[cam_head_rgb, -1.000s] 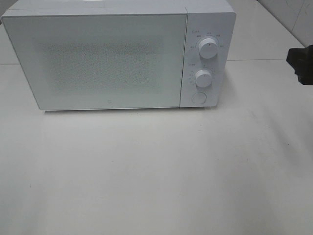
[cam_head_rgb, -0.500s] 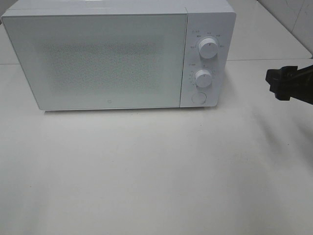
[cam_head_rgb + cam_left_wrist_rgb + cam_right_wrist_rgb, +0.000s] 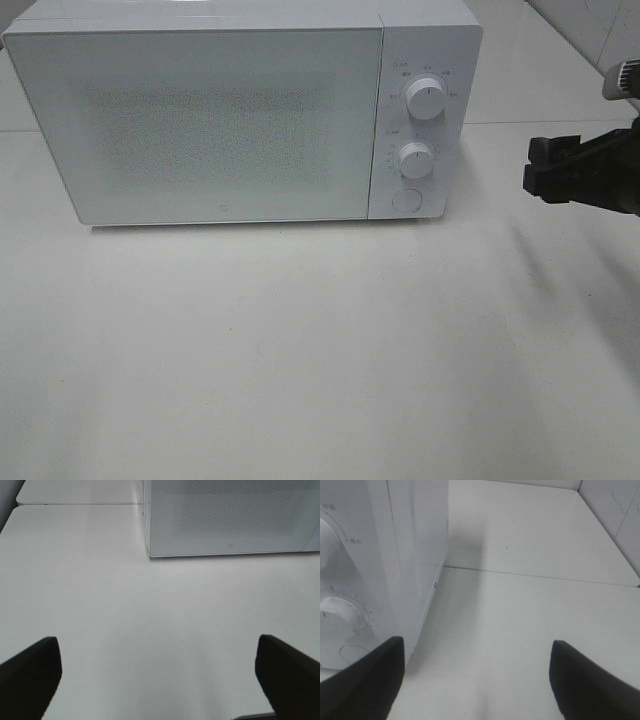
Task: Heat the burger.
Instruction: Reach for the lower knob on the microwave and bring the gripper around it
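Note:
The burger is out of view in every frame. A white microwave [image 3: 200, 120] stands at the back of the table with its door shut. It has two round knobs [image 3: 426, 100] on its right panel and a round button [image 3: 405, 199] below them. My right gripper [image 3: 532, 167] is open and empty, hovering to the right of the panel, level with the lower knob. In the right wrist view its gripper [image 3: 477, 680] faces the microwave's right front corner [image 3: 380, 555]. My left gripper [image 3: 160, 680] is open and empty above bare table, in front of the microwave's left front corner [image 3: 230, 515].
The white table [image 3: 300, 350] stretches in front of the microwave. A seam [image 3: 535, 575] crosses the tabletop to the right of the microwave. A tiled wall [image 3: 600, 30] rises at the back right.
My right gripper has come in from the right edge, moving left and slightly down toward the microwave's control panel. The microwave has not changed.

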{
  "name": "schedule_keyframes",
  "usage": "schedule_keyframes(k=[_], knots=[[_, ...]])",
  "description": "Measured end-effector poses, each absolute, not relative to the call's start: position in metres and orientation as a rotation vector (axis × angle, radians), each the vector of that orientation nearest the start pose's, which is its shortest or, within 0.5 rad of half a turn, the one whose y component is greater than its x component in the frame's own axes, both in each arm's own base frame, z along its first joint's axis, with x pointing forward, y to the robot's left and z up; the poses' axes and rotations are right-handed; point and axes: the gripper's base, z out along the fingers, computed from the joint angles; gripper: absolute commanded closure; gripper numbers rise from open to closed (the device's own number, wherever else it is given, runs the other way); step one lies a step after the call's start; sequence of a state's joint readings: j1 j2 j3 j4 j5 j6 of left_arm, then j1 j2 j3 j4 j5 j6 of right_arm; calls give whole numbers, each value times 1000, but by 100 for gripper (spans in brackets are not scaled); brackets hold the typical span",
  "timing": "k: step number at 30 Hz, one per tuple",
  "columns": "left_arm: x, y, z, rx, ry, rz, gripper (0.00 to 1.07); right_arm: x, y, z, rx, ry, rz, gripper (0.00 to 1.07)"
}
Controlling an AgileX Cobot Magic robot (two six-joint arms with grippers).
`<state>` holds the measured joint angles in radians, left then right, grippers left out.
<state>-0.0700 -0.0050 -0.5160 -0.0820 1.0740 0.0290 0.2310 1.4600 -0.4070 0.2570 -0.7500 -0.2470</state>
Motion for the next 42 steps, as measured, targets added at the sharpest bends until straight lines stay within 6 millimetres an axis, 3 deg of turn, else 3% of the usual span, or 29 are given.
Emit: schedule_keyframes(k=[12,21,32,42], knots=[[-9,-6,281,106,2033,-124,9,241,82,196,-152,1758,36,22],[-9,-6,281,106,2033,-124,9,235,114,166,-146,1791,14,23],[-9,-6,281,106,2033,-124,9,228,128,155,-88,1719,-55,25],[-9,-6,281,106,2033,-124,9,241,138,154,-41,1687,-50,26]])
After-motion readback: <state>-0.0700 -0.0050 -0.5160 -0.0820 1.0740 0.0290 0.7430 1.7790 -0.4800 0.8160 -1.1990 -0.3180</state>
